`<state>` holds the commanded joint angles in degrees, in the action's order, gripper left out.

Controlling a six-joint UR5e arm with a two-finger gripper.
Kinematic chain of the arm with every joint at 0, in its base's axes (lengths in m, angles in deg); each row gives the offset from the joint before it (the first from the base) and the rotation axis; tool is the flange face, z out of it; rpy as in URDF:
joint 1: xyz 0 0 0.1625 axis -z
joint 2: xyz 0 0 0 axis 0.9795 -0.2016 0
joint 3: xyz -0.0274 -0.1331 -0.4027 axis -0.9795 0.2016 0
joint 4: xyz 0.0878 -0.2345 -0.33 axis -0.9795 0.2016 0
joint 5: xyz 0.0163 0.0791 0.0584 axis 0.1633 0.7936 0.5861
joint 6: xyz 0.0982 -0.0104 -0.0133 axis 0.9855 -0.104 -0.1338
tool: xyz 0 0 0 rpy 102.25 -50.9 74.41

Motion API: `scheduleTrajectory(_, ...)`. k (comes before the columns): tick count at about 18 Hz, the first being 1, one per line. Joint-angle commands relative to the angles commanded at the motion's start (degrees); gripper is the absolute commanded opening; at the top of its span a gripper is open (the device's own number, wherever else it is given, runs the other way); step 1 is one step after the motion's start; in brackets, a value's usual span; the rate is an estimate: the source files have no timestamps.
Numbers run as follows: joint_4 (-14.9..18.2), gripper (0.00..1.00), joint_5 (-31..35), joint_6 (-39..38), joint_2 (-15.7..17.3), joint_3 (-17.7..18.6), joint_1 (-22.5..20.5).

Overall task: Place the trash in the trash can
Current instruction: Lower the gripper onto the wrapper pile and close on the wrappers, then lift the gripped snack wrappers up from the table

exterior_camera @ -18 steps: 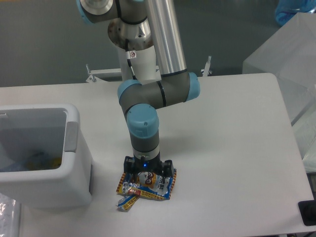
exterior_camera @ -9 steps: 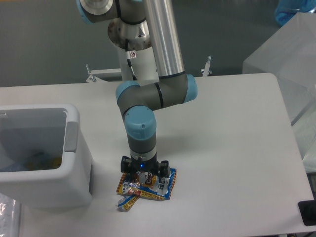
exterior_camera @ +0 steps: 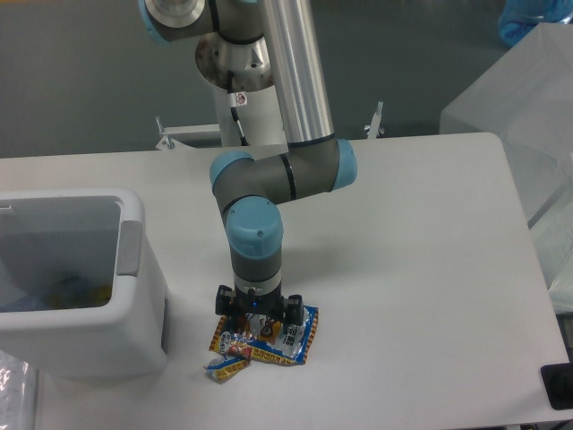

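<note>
Blue-and-orange foil snack wrappers, the trash (exterior_camera: 288, 341), lie in a small overlapping pile on the white table near its front edge. My gripper (exterior_camera: 257, 330) points straight down and presses onto the back middle part of the pile. Its fingers are spread wide over the top wrapper. The white trash can (exterior_camera: 134, 296) stands at the left, its grey side panel facing the pile; some blue and yellow trash shows inside it.
A frosted plastic box (exterior_camera: 524, 98) stands at the back right beyond the table. A dark object (exterior_camera: 557, 385) sits at the lower right corner. The table top runs on below the wrappers.
The gripper has sunk lower and shifted slightly left onto the wrappers. The pile has slid a little left with it.
</note>
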<state>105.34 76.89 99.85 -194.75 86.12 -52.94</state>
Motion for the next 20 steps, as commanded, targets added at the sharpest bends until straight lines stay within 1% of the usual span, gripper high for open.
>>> scheduleTrajectory(2,0.00,0.99,0.00,0.09,-0.09,0.00,0.00)
scheduleTrajectory(7,0.00,0.93,0.00,0.53,0.00,0.09,-0.09)
scheduleTrajectory(11,0.09,0.82,-0.09,0.62,0.17,0.09,-0.09)
scheduleTrajectory(12,0.09,0.82,-0.09,0.62,0.17,0.17,-0.17)
scheduleTrajectory(14,0.09,0.74,-0.09,0.70,0.26,0.26,-0.18)
scheduleTrajectory(17,0.18,0.69,-0.17,0.79,0.35,0.26,-0.18)
scheduleTrajectory(19,0.26,0.61,0.00,0.79,0.44,0.35,-0.18)
scheduleTrajectory(20,0.26,0.59,0.00,0.79,0.35,0.35,-0.18)
